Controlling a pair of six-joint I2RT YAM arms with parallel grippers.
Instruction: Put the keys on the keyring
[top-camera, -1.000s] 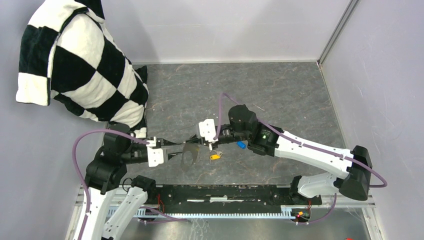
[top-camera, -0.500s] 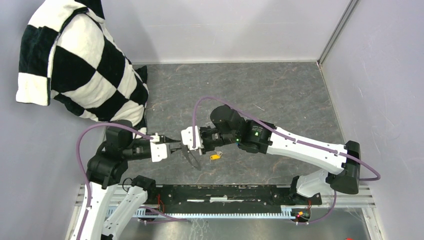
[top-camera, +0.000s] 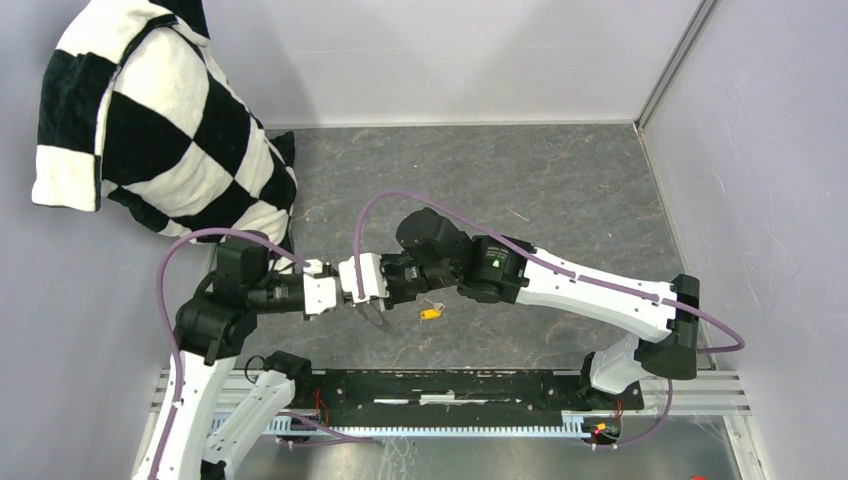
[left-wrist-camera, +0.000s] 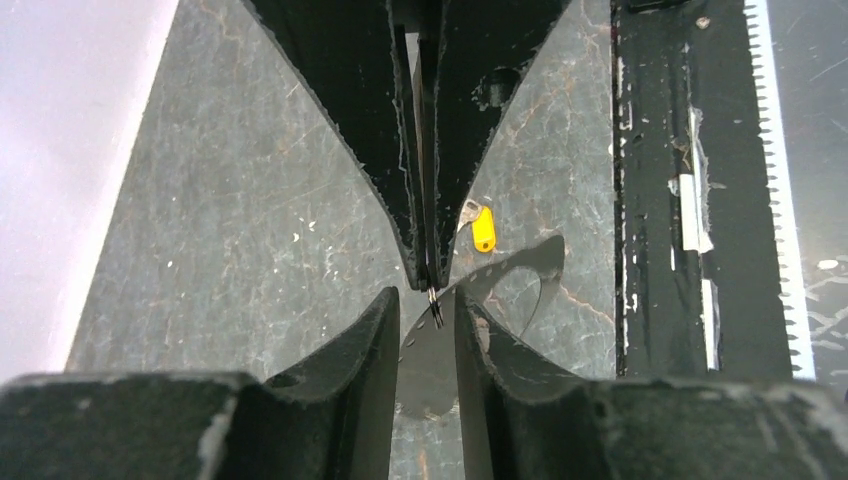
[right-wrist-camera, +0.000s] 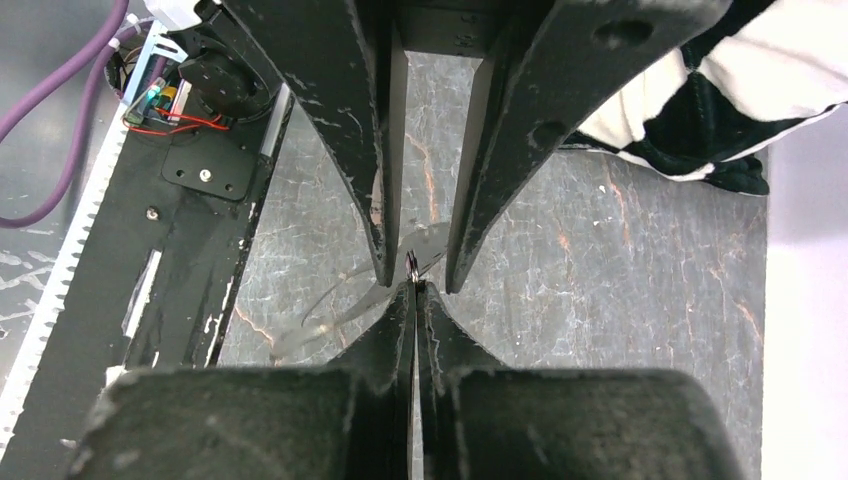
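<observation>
Keyring (left-wrist-camera: 433, 306) wire is pinched in the clenched tips of the right end effector (right-wrist-camera: 413, 292). Its loop hangs below them over the bench (top-camera: 560, 190), close to the near edge and toward the left side. The left end effector (left-wrist-camera: 427, 298) faces it tip to tip, released, its jaws standing apart on either side of the wire. The yellow-headed key (left-wrist-camera: 483, 229) lies flat on the bench nearby, apart from the loop.

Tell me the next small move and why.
Probably close the left gripper on the keyring: its jaws stand apart around the shut right gripper, which seems to pinch the keyring. That frees the right gripper to fetch the yellow key lying loose on the table.
</observation>
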